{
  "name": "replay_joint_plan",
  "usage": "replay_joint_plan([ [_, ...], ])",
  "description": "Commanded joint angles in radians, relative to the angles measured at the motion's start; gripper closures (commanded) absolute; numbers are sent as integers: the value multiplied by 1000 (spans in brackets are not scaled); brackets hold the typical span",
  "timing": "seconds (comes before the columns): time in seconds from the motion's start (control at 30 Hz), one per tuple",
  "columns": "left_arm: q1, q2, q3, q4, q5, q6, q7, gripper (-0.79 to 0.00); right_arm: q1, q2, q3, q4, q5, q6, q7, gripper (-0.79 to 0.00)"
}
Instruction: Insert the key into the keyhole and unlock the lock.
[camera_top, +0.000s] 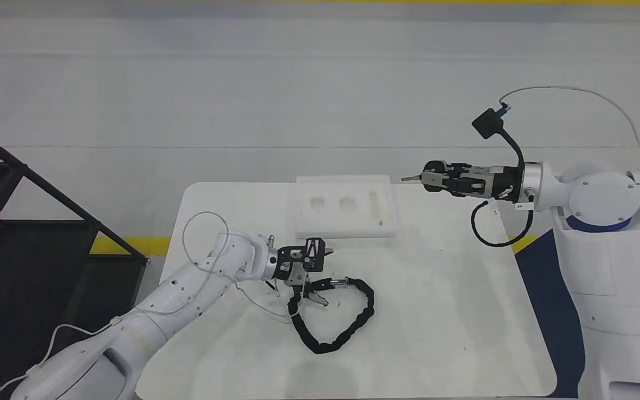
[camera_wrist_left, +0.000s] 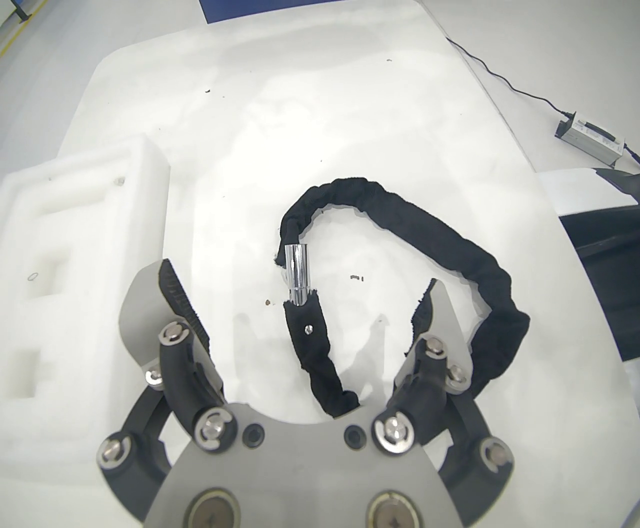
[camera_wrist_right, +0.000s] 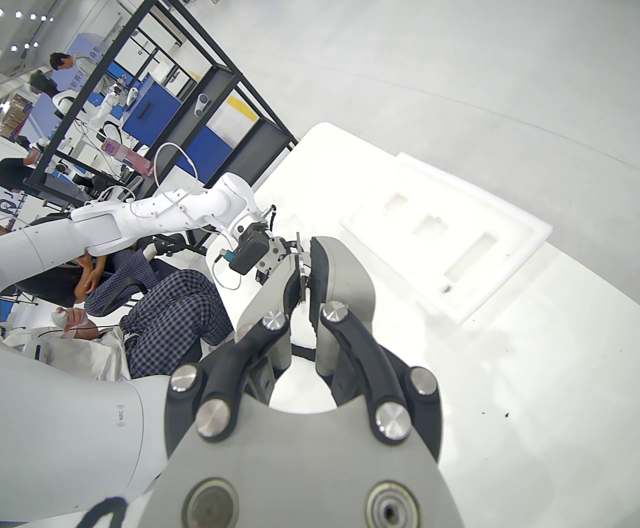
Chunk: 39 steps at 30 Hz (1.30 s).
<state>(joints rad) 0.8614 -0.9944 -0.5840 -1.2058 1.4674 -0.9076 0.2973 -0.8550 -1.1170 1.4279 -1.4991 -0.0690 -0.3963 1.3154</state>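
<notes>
Pinching the key (camera_top: 408, 179) in my closed right gripper (camera_top: 426, 178), I note the chain lock (camera_top: 340, 315) lies well apart on the table (camera_top: 450, 300), beneath my left gripper (camera_wrist_left: 300, 290), whose spread fingers flank its chrome cylinder (camera_wrist_left: 296, 272) lengthwise.

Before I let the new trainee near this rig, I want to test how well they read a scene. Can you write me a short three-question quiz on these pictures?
1. Fill in: the left hand, over the chain lock, is ___ (open or shut).
2. What does the right hand grip? A) the key B) the chain lock C) nothing
3. True or false: the chain lock lies on the table, outside the foam tray.
Key: 1 open; 2 A; 3 true.
</notes>
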Motion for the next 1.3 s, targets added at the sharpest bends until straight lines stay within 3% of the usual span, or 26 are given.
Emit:
replay_joint_plan([
  [0.0,19,1,4,-6,43,50,5,-785,0,0,0,0,0,0,0,0],
  [0.27,60,-23,21,37,42,150,32,-785,0,0,0,0,0,0,0,0],
  [0.7,39,-79,54,125,22,175,0,-785,0,0,0,0,0,0,0,0],
  [0.87,34,-94,61,147,33,183,7,-653,0,0,0,0,0,0,0,0],
  [1.27,37,-109,55,179,67,197,17,-536,0,0,0,0,0,0,0,0],
])
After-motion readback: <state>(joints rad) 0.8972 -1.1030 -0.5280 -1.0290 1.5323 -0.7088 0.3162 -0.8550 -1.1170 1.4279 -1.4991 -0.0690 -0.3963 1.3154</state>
